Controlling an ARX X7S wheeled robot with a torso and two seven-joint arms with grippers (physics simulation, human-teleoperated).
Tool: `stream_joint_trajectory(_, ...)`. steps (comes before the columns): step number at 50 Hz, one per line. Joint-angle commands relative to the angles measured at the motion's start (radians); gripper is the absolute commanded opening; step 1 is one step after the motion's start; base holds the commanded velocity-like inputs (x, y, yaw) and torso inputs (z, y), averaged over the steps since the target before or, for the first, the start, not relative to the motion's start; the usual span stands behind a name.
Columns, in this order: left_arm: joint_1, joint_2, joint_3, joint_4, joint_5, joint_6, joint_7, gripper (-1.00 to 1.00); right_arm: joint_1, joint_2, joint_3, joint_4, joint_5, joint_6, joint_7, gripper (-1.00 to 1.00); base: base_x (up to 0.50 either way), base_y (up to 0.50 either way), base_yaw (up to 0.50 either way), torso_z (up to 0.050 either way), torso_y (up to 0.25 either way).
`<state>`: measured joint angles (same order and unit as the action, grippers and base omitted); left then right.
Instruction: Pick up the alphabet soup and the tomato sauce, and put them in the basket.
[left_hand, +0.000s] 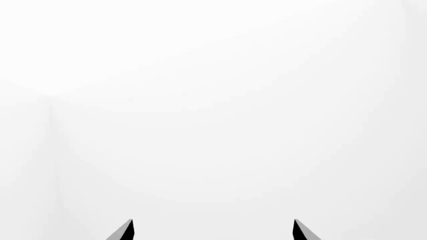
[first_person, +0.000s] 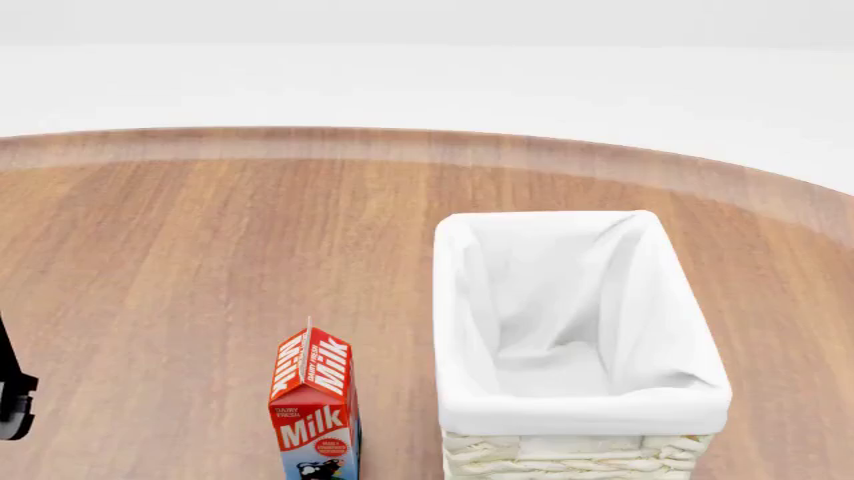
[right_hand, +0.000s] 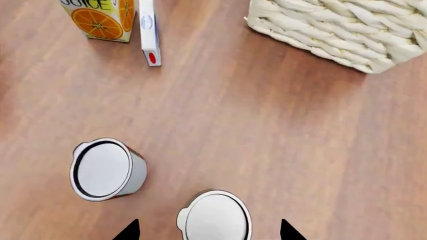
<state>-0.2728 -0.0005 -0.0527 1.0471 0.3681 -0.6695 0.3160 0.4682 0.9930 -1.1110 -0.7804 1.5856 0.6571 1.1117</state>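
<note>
The right wrist view looks down on a wooden table (right_hand: 267, 140), and the two black fingertips (right_hand: 128, 231) of the right gripper (right_hand: 208, 231) stand well apart, with nothing held between them. A can (right_hand: 215, 216) with a pale metal top lies directly under the open gap, centred between the tips and not touched by them; its label is hidden, so it cannot be told if it is the soup or the sauce. A second can (right_hand: 105, 169) of the same kind stands near it, to one side, apart from both tips. Farther off is the basket (right_hand: 347, 27), and an orange juice carton (right_hand: 101, 17) with a thin box (right_hand: 149, 31) just beside it. In the head view the basket (first_person: 587, 400) has nothing inside its white lining, and a milk carton (first_person: 315, 405) stands near it. The left gripper (left_hand: 213, 231) is also open, in front of plain white only.
</note>
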Motion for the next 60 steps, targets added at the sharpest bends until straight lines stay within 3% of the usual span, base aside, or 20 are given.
stream_joint_trajectory(1,0.000,0.000,0.000,0.000,0.000,-0.001,0.000,1.00,-0.028,-0.006,-0.006,0.033,-0.050,-0.018,-0.035,1.00,0.00,0.00,0.00,0.000,0.000)
stream_joint_trajectory(60,0.012,0.000,-0.001,0.000,-0.009,0.007,-0.011,1.00,-0.054,-0.067,-0.034,0.180,-0.129,-0.027,-0.112,1.00,0.00,0.00,0.00,0.000,0.000)
